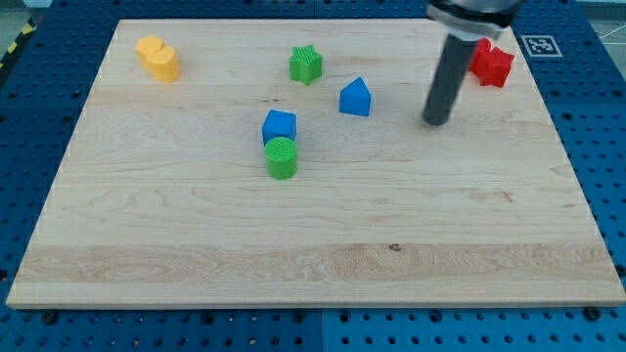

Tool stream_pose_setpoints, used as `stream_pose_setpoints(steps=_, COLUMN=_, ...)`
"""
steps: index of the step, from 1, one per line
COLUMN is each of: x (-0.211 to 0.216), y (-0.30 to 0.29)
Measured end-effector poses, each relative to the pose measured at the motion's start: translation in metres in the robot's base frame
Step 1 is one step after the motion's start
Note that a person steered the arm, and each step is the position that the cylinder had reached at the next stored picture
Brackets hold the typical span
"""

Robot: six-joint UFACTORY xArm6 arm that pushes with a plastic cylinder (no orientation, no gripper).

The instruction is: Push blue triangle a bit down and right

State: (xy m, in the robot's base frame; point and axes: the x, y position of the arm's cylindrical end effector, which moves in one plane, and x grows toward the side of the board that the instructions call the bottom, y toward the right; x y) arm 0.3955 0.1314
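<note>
Camera view, looking down on the pale wooden table (323,244): the arm carries no jaws, so no opening or hold can be told, only a straight dark rod whose lower end, my tip (435,122), rests on the wood in the far right part of the table. Just behind the rod, at the far right, sits the red star-shaped block (496,65), in full view. To the left of my tip, apart from it with bare wood between, stands the blue triangle (355,98), a small house-like block with a pointed top, lying a little right of the table's middle line and in its far half. Farther left and farther back is the green star block (306,65). Nearer and to the left of the blue triangle sits the blue cube-like block (279,126), and touching its near side is the green round cylinder block (282,157). In the far left corner lies the yellow lobed block (158,59).
</note>
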Motion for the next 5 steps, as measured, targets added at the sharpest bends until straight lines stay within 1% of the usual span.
stream_pose_setpoints(steps=1, x=0.002, y=-0.016)
stream_pose_setpoints(steps=2, x=-0.011, y=-0.021)
stream_pose_setpoints(steps=3, x=-0.070, y=-0.021)
stream_pose_setpoints(steps=4, x=-0.095, y=-0.035)
stream_pose_setpoints(steps=5, x=-0.089, y=-0.079)
